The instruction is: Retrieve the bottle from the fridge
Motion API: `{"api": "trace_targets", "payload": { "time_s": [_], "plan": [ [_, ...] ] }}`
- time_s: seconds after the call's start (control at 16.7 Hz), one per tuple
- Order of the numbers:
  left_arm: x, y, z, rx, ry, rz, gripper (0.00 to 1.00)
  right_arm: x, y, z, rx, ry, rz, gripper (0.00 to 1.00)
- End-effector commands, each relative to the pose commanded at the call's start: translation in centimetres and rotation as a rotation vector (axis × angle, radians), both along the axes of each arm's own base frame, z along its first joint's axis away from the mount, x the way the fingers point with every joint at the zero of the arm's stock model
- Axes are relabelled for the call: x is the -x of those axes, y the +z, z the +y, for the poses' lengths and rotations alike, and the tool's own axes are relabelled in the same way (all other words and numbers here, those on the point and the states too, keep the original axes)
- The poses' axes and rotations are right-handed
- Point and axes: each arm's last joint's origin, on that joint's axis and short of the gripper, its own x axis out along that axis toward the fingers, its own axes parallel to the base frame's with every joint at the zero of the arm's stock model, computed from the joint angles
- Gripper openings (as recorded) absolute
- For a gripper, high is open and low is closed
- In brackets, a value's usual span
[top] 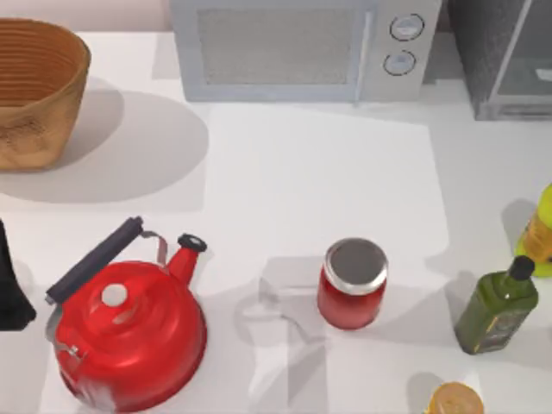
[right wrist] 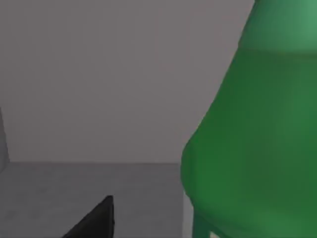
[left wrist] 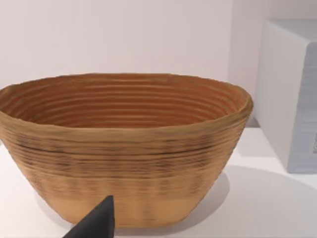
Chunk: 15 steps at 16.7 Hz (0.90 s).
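Observation:
The fridge stands at the table's back right corner, a dark grey box with a lighter frame and a pale panel. In the right wrist view the bottle looms very close as a bright green shape, standing against the fridge's grey inner wall and floor. A dark part of my right gripper shows just short of the bottle and to one side of it, not touching it. My left arm is parked at the table's left edge, and a dark part of my left gripper faces the basket.
A woven basket sits back left, and a light grey microwave at the back middle. A red kettle stands front left and a red jar at the centre. An olive-green bottle, a yellow bottle and an orange lid crowd the front right.

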Motion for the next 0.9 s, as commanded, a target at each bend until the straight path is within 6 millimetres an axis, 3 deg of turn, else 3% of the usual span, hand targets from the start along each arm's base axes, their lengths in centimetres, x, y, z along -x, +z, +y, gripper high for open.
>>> {"api": "trace_targets", "payload": {
  "time_s": [0.3,0.9],
  "plan": [
    [0.0,0.0,0.0,0.0,0.0,0.0,1.0,-0.43,-0.05,0.08,-0.001,0.0,0.004,1.0],
    [0.0,0.0,0.0,0.0,0.0,0.0,1.0,-0.43,-0.05,0.08,-0.001,0.0,0.004,0.25]
  ]
}}
